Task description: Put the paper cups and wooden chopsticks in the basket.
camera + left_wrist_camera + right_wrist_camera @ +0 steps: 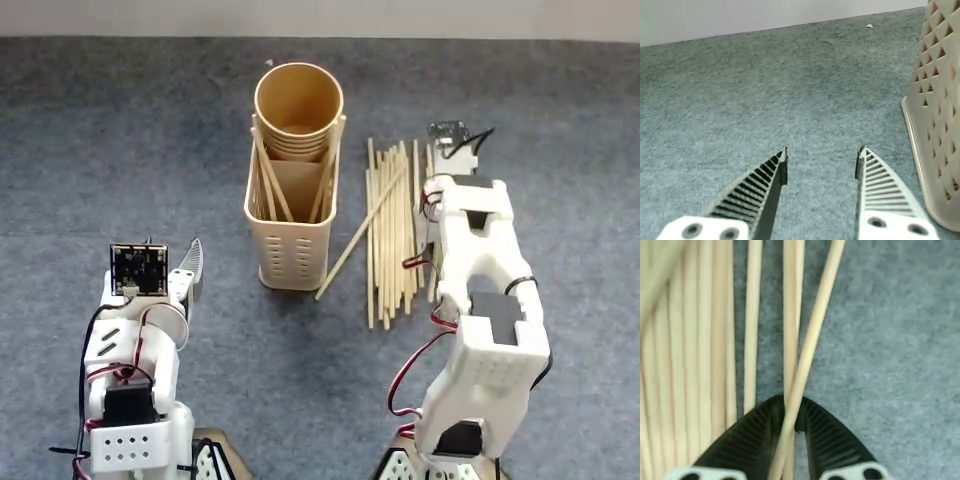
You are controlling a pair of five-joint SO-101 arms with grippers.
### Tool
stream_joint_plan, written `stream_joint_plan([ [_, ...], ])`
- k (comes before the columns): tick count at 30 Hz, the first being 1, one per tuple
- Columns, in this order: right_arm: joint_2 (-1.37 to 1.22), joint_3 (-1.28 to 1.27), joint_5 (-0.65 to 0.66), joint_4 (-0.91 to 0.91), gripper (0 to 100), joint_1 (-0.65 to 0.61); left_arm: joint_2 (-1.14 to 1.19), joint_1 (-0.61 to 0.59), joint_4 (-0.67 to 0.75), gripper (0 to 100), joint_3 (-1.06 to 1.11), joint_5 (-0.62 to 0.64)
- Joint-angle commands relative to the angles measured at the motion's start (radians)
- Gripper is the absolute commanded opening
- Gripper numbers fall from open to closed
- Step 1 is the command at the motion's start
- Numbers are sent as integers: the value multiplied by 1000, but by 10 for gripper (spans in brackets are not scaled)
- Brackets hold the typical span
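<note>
Cups look sorted: the paper cups (298,105) sit stacked in the basket (292,250) with a few sticks already in. Now it's chopstick duty. The right claw (792,412) is pinched on a wooden chopstick (815,330) at the edge of the loose pile (390,235) on the desk (560,150), just beside the basket. Next I'd guess it needs a clean lift without dragging neighbours, then a drop in end-first. The left claw (822,155) is partly open, holding nothing, near the basket.

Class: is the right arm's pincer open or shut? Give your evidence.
The right pincer is shut on a wooden chopstick: its black fingers pinch it.
</note>
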State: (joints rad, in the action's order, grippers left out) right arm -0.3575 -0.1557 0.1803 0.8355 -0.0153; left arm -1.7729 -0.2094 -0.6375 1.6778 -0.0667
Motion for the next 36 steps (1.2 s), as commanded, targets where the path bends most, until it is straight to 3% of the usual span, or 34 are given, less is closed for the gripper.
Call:
stream_joint_plan([
  [1, 177, 77, -60, -2, 4, -5, -5, 15, -3, 245, 19, -9],
  [12, 615, 170, -137, -88, 4, -139, -5, 35, -5, 245, 19, -9],
  [24, 704, 179, -170, -364, 4, -297, -5, 36, -18, 245, 19, -11],
  [28, 746, 203, -242, -374, 4, -366, -5, 36, -15, 245, 19, -11],
  [36, 1082, -151, -230, -487, 4, -443, -5, 36, -15, 245, 19, -11],
])
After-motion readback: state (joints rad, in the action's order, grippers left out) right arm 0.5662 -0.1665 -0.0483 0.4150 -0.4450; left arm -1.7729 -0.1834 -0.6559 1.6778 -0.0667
